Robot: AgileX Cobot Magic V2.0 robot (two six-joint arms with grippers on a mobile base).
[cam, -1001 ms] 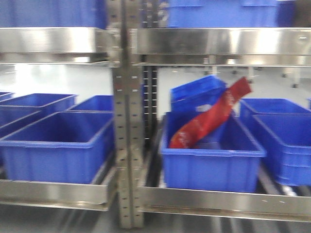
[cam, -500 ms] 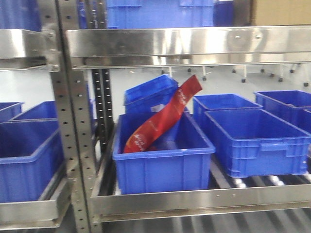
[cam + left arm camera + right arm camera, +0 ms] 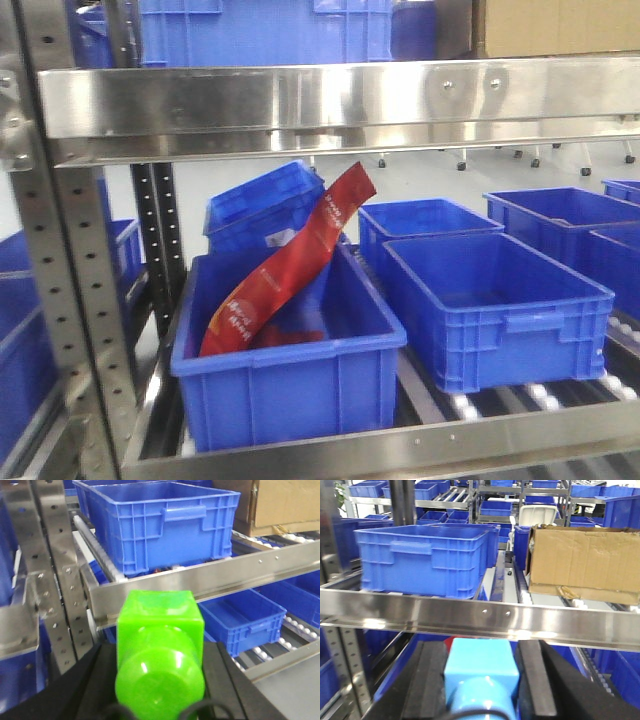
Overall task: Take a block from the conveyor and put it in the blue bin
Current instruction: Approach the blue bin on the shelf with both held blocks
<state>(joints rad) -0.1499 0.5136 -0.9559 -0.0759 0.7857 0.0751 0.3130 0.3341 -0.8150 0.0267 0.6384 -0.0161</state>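
Note:
In the right wrist view my right gripper [image 3: 481, 646] is shut on the block [image 3: 481, 664], a light blue cube held between the black pads. My left gripper [image 3: 160, 647] is shut on a bright green block [image 3: 160, 625]. Straight ahead on the lower shelf stands a blue bin [image 3: 285, 385] with a red packet [image 3: 285, 265] leaning in it. An empty blue bin [image 3: 495, 300] stands to its right. The conveyor is partly in view. Neither gripper shows in the front view.
A steel shelf rail [image 3: 340, 100] crosses above the bins, with a perforated upright [image 3: 60, 330] at the left. More blue bins [image 3: 425, 560] and a cardboard box [image 3: 585, 562] stand on the upper shelf. A lower steel rail [image 3: 400, 450] fronts the roller shelf.
The rack has slid to the left in the front view and looks closer. The bin with the red packet now sits near the middle.

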